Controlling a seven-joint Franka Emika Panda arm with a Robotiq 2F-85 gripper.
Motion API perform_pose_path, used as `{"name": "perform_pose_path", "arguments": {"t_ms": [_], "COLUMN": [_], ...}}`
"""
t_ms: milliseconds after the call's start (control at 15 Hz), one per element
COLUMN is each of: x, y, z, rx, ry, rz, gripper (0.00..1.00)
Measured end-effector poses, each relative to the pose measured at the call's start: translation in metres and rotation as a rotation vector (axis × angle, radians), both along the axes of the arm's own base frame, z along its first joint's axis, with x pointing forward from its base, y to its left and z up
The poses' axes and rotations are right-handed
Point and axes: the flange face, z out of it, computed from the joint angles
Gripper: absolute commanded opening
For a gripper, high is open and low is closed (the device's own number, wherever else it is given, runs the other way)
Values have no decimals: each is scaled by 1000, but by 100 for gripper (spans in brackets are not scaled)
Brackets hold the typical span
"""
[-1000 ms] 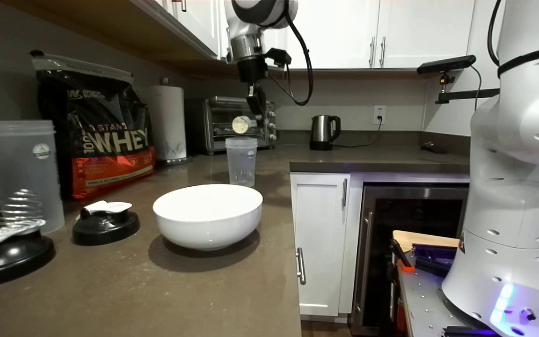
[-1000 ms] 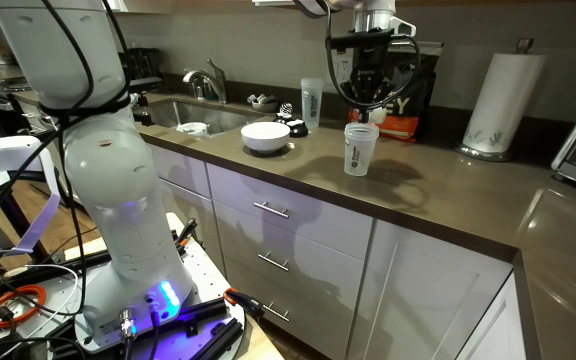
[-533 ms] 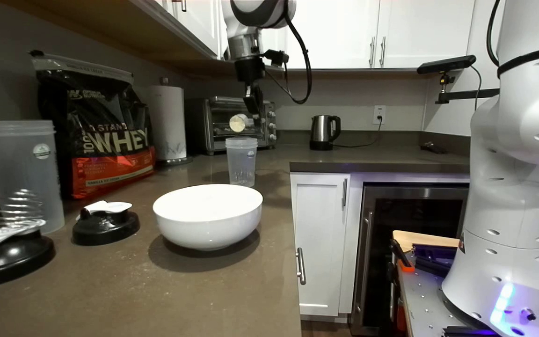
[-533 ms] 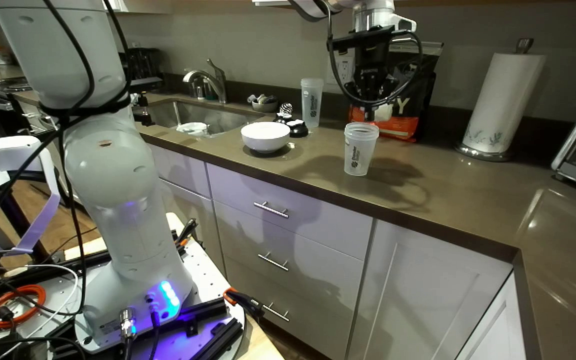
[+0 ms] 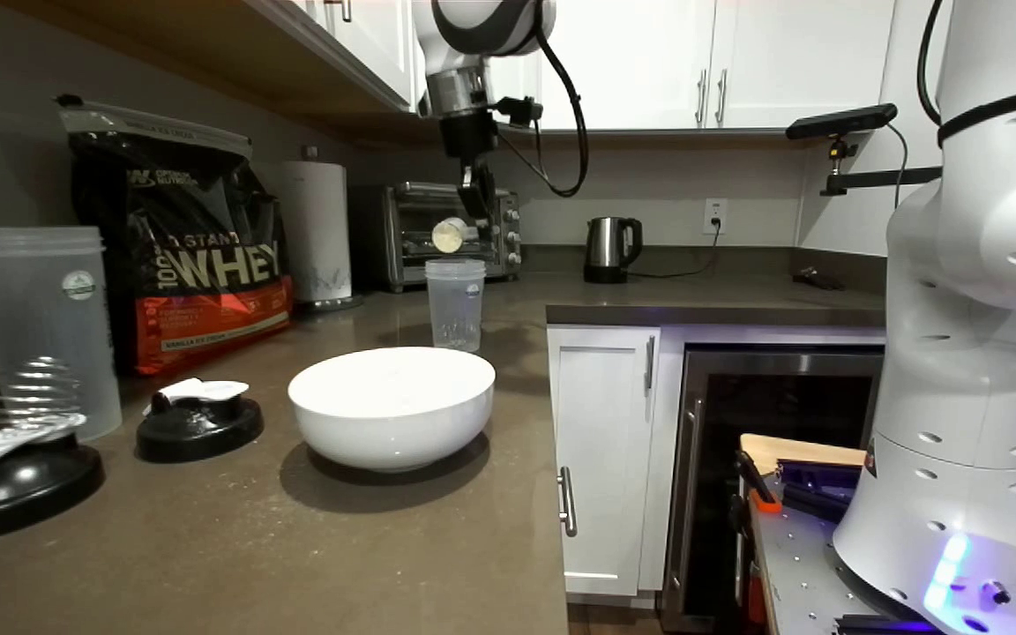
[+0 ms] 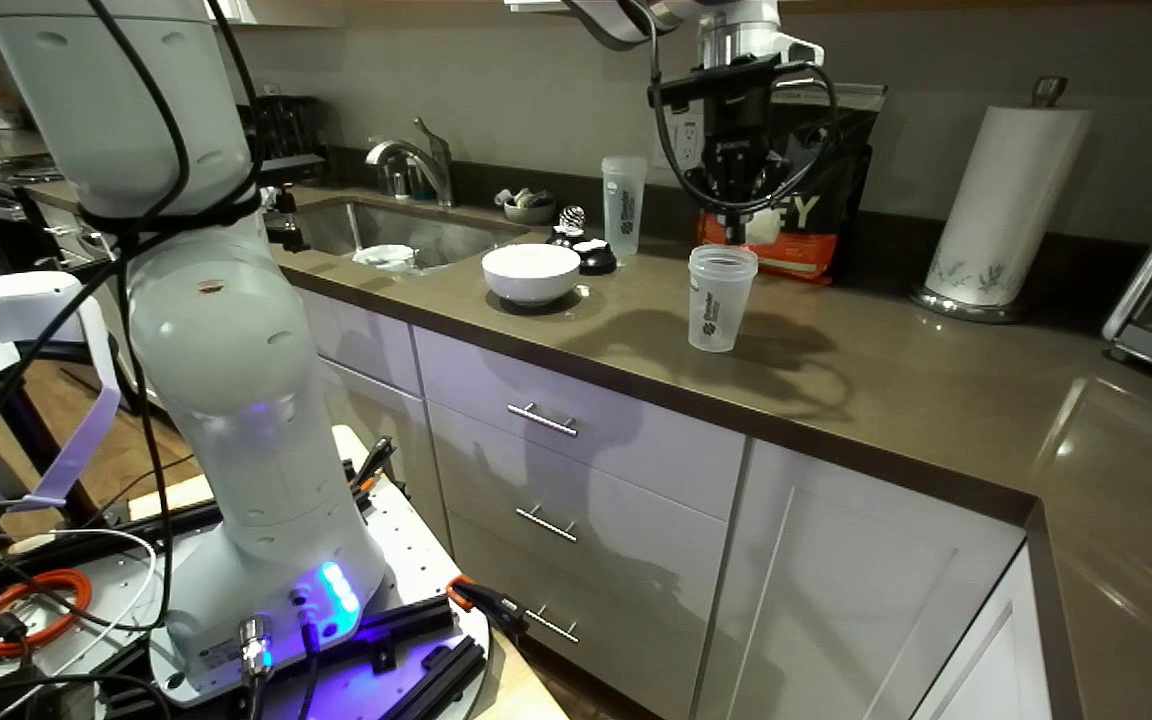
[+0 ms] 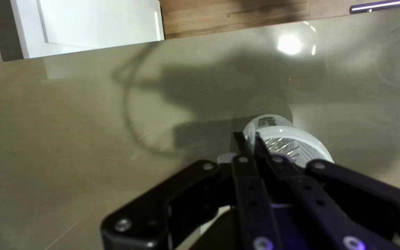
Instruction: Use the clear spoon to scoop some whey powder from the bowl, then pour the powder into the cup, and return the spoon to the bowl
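My gripper (image 5: 483, 219) is shut on the handle of the clear spoon (image 5: 464, 231), holding it in the air just above the cup (image 5: 455, 309). The spoon's mouth is tilted sideways and shows off-white whey powder (image 5: 447, 236) inside. In an exterior view the spoon (image 6: 764, 227) is beside my fingertips (image 6: 735, 236), above and a little beyond the rim of the cup (image 6: 721, 310). In the wrist view a pale strip of handle lies between my fingertips (image 7: 248, 139), with the cup (image 7: 267, 121) below. The white bowl (image 5: 392, 423) stands on the counter; its contents cannot be made out.
A black WHEY bag (image 5: 199, 229), a taller clear tumbler (image 5: 41, 326) and black lids (image 5: 199, 432) stand near the bowl. A paper towel roll (image 6: 1006, 200) and toaster oven (image 5: 429, 220) are farther along. The counter's front edge (image 6: 576, 360) runs close to cup and bowl.
My gripper and the spoon have shifted slightly left in an exterior view, mostly in the first half second. The spoon stays held with powder in it. Cup and bowl have not moved.
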Motion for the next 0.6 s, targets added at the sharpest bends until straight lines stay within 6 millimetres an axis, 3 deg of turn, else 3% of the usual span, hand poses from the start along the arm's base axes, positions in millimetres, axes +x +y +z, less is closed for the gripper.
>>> {"name": "perform_pose_path", "arguments": {"t_ms": [600], "x": [-4], "y": [8], "z": [-15], "rx": [-40], "ry": [16], "rz": [15], "gripper": [1]}}
